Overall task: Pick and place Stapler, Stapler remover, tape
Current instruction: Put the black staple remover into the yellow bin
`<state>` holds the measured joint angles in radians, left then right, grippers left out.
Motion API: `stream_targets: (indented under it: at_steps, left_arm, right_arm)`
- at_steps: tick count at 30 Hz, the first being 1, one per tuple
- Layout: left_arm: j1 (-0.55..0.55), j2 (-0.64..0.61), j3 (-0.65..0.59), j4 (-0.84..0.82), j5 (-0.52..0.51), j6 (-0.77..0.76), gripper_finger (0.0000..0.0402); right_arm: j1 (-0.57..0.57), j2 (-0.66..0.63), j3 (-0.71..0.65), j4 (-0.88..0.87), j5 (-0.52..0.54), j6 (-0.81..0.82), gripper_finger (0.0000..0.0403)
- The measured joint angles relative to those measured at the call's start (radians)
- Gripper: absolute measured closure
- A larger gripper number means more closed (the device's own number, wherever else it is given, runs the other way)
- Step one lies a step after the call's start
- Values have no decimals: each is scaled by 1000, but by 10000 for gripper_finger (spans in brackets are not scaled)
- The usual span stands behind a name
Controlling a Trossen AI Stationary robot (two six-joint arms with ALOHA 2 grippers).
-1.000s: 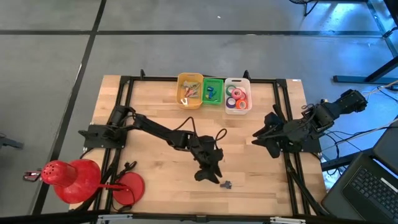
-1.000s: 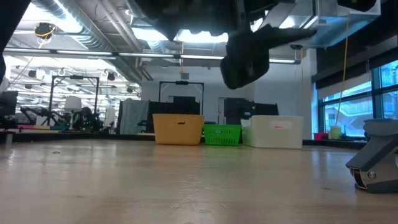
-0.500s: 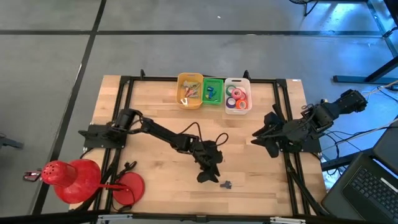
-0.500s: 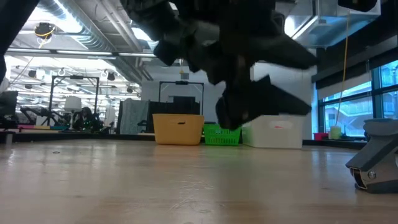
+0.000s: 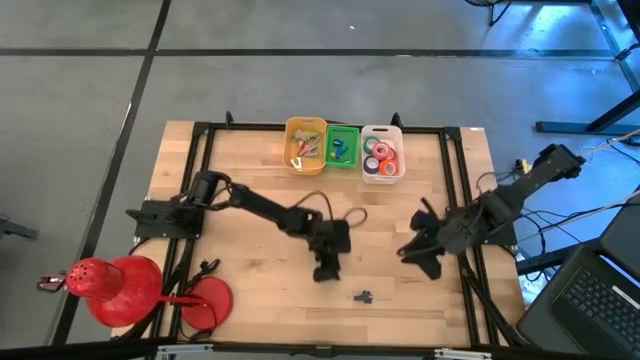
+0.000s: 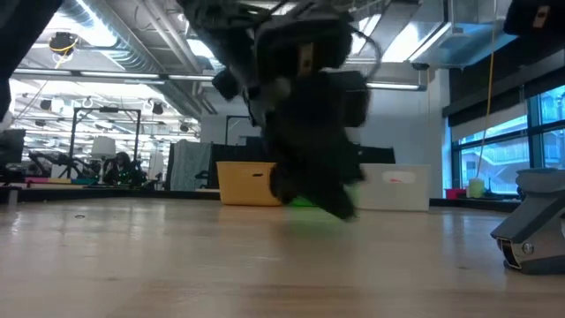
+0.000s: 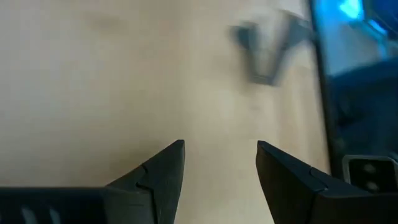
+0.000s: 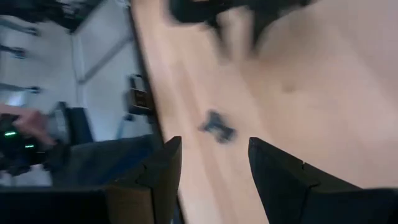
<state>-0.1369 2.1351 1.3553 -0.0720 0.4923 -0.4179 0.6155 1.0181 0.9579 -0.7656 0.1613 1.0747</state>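
The staple remover (image 5: 362, 296) is a small grey clawed piece lying alone on the wooden table near its near edge. It shows blurred in the left wrist view (image 7: 267, 53) and in the right wrist view (image 8: 217, 127). My left gripper (image 5: 328, 264) hovers open over the table's middle, just far-left of the remover, and appears as a dark mass in the low view (image 6: 313, 168). My right gripper (image 5: 418, 254) is open and sits to the remover's right. Tape rolls (image 5: 381, 152), red, green and purple, lie in the white bin. No stapler can be made out.
Three bins stand in a row at the far edge: yellow (image 5: 306, 145), green (image 5: 342, 146) and white (image 5: 384, 170), the first two holding small coloured things. Large red round things (image 5: 110, 285) sit at the near left corner. A grey thing (image 6: 530, 225) stands at the low view's right edge.
My left gripper has come down lower over the table beside the staple remover and turned a little. My right arm has swung out from the right edge toward the table's middle and near edge, closer to the remover. The remover has stayed where it was.
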Motion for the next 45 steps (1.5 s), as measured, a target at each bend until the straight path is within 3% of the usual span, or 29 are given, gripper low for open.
stream_targets:
  at_steps: [6, 13, 17, 26, 39, 45]
  left_arm:
    - [48, -164, -79, -39, -76, -23, 213]
    - [47, -497, -283, -20, -403, -18, 213]
    - [45, -679, -388, 49, -520, -50, 213]
    - [48, -894, -450, 143, -595, -50, 213]
    - [45, -949, -449, 150, -575, -70, 213]
    - [45, -949, -449, 143, -553, -76, 213]
  right_arm:
    - [23, 112, -79, 350, -45, -16, 214]
    - [22, 300, -84, 438, -162, -48, 214]
    - [13, 397, -84, 478, -188, -84, 214]
    - [-64, 511, -81, 629, -288, -160, 214]
    - [-125, 600, -83, 720, -393, -188, 215]
    - [-158, 611, -83, 702, -417, -168, 239]
